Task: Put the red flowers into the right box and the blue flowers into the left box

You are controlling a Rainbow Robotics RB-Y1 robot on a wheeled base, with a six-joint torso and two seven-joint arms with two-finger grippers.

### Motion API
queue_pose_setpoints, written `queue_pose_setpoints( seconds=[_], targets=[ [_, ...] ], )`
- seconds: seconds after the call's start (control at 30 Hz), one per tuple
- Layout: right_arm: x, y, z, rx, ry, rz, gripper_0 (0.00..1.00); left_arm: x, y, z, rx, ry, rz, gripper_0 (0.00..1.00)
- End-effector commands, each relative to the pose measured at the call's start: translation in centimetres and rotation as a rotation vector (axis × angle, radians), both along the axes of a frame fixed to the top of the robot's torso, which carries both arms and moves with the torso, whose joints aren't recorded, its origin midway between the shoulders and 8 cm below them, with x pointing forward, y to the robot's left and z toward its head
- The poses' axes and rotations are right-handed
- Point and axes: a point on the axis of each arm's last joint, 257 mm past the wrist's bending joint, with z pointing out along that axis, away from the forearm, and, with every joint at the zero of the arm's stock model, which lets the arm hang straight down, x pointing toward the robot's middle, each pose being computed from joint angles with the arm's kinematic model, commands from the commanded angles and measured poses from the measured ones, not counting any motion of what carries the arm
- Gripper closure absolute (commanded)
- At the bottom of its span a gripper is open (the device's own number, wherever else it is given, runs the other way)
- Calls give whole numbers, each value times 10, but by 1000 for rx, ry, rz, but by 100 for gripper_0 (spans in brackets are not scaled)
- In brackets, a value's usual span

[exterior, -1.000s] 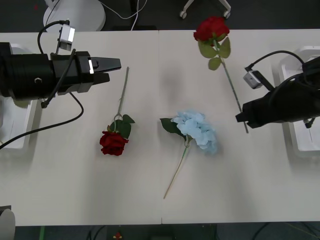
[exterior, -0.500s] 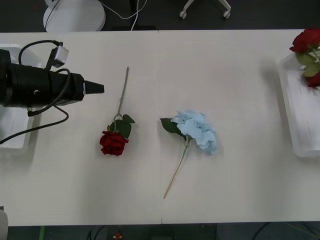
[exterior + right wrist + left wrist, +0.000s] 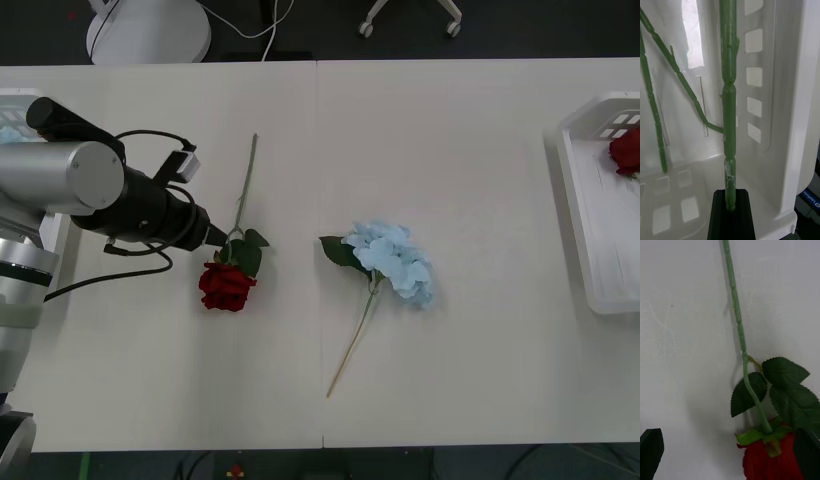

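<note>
One of the red flowers lies on the table left of centre, its stem running away from the bloom. My left gripper is low beside its leaves, open, with its black fingers on either side of the bloom. One of the blue flowers lies mid-table. My right gripper is shut on a green stem inside the right box. A red bloom lies in the right box. The left box is mostly hidden behind my left arm.
A second green stem lies in the right box beside the held one. The table seam runs down the middle. A white round base and chair wheels stand on the floor beyond the far edge.
My right arm carried a red flower from the table's middle to the right box and left the front view. My left arm swung down and towards the red flower on the table.
</note>
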Motion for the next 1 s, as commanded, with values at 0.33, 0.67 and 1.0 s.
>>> queue_pose_setpoints(
  seconds=[0.33,0.67,1.0],
  targets=[
    [26,25,-4,78,-79,-23,29,54,-36,-3,73,-28,-11,11],
    [73,41,79,267,-359,-49,16,45,-61,-16,92,-7,-30,12],
    [100,108,149,233,-399,181,14,30,-55,-42,100,-11,-27,29]
  ],
)
